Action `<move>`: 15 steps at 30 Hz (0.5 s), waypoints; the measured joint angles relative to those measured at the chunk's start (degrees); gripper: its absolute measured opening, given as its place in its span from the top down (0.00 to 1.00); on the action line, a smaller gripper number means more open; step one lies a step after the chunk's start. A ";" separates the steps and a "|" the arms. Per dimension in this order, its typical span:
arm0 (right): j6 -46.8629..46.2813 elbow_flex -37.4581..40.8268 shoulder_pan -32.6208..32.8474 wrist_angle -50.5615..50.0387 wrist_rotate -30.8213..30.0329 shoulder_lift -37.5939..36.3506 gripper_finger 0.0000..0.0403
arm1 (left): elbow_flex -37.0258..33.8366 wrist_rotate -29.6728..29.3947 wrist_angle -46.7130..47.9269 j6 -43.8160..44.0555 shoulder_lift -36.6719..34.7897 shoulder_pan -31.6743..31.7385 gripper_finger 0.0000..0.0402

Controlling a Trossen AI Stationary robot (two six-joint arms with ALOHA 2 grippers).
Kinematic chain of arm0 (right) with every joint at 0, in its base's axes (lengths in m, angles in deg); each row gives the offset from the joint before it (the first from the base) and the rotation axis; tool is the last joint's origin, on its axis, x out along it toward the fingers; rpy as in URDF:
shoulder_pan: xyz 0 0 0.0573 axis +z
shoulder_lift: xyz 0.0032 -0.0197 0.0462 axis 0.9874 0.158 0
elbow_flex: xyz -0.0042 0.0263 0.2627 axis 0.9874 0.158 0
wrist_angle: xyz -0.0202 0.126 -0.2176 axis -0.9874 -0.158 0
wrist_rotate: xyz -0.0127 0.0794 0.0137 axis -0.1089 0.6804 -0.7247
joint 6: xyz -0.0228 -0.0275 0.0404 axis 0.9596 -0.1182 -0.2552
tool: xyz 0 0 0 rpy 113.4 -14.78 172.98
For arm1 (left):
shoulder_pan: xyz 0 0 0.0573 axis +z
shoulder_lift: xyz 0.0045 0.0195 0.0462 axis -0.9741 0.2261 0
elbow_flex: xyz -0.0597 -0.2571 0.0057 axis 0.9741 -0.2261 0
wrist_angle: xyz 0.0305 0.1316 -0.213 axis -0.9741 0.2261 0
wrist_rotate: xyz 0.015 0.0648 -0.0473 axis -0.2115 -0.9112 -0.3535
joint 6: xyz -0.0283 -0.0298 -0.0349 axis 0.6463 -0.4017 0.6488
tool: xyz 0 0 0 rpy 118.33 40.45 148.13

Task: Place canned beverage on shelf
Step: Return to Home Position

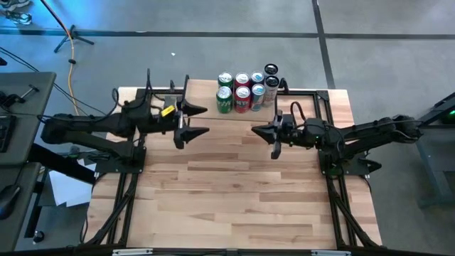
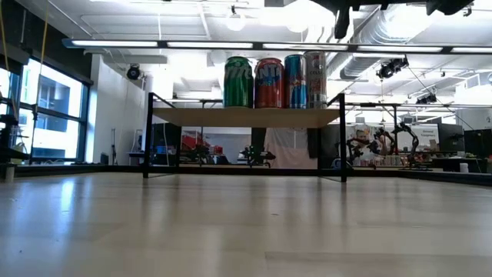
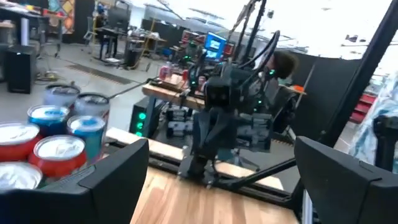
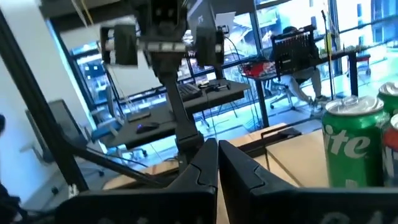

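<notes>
Cans (image 1: 242, 92) sat on shelf (image 2: 246, 117), tabletop (image 1: 234, 192) rear. L claw (image 1: 206, 120) fingers apart, R claw (image 1: 254, 130) fingers together; both hung near shelf, facing ea. other.

The desk (image 1: 234, 192) is pale wood in planks, smooth with a soft sheen. The shelf (image 2: 246, 116) is a matt light-wood board on thin black metal legs (image 2: 147, 135). The cans (image 2: 269, 82) are glossy printed metal with bare silvery tops (image 3: 59, 148), save two with black tops. The left arm (image 1: 92, 126) and right arm (image 1: 370, 131) look matt black.
</notes>
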State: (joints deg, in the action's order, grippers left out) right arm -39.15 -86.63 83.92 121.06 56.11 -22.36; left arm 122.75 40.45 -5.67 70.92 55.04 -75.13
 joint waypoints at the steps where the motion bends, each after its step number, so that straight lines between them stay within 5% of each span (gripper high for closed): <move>1: -1.02 0.00 -0.18 -0.01 0.56 0.00 1.00 | -1.62 -0.68 -1.19 0.11 -0.56 -0.25 0.11; 7: -3.52 0.00 -0.48 2.48 5.69 0.00 1.00 | -7.98 -2.77 -10.32 2.06 -3.27 -0.26 0.11; 15: -3.57 0.00 -1.94 4.06 5.74 -0.50 1.00 | -8.62 2.54 -6.68 3.83 -5.76 -0.28 0.11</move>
State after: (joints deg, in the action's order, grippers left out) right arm -42.72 -86.63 81.98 125.11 61.85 -22.86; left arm 114.13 43.00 -12.35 74.75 49.28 -75.41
